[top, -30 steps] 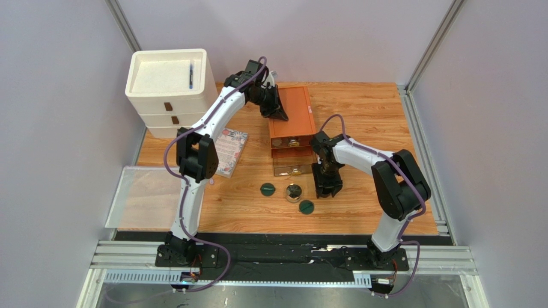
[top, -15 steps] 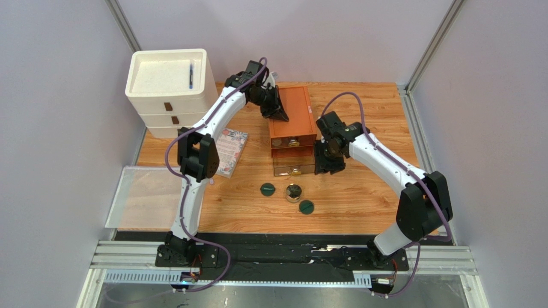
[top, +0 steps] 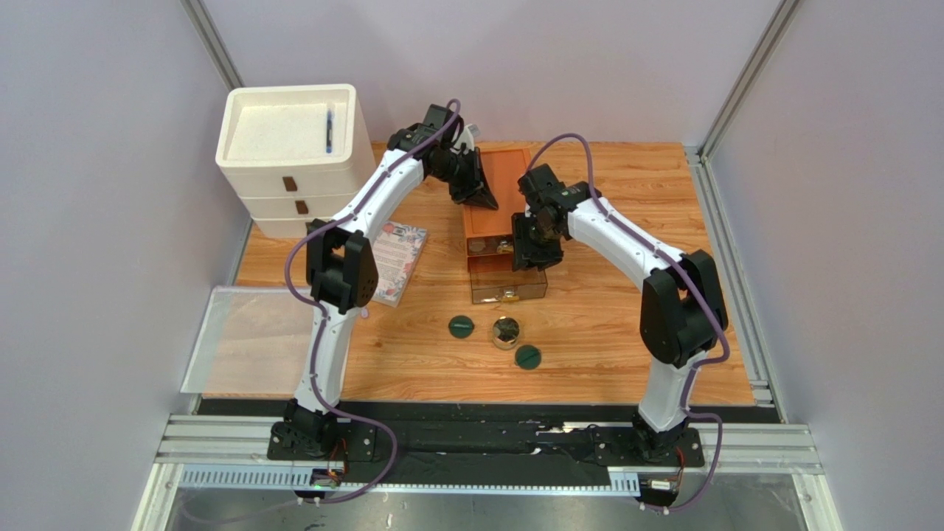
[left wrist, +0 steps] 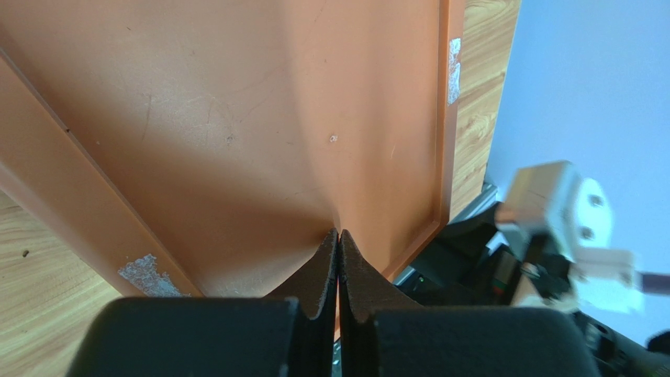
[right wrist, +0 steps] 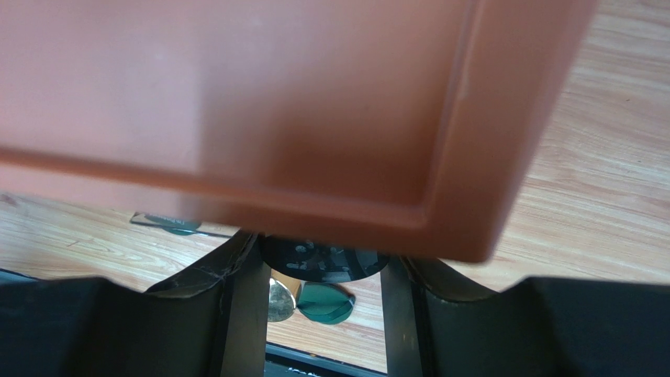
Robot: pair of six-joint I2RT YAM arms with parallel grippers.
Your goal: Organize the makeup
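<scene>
Grip confirmed: the right gripper has its fingers clamped on either side of the black round jar. The jar is round, so it has no long axis, and it sits level between the pads with its flat face toward the wrist camera. It hangs at the front edge of the orange-brown drawer box, above the back of the pulled-out drawer. Whether it touches the box I cannot tell.

The left gripper is fully closed and holds nothing, its tips pressing on the box's top panel. The box's long axis runs away from the arm bases, and its drawer opens toward them.

On the wooden table, near the drawer front, lie one dark green compact, the gold-rimmed compact and a second green compact, all flat and apart. Bare wood lies to the right. To the left are the floral notebook, a white drawer unit and a clear tray. Pale grey walls enclose the cell.
</scene>
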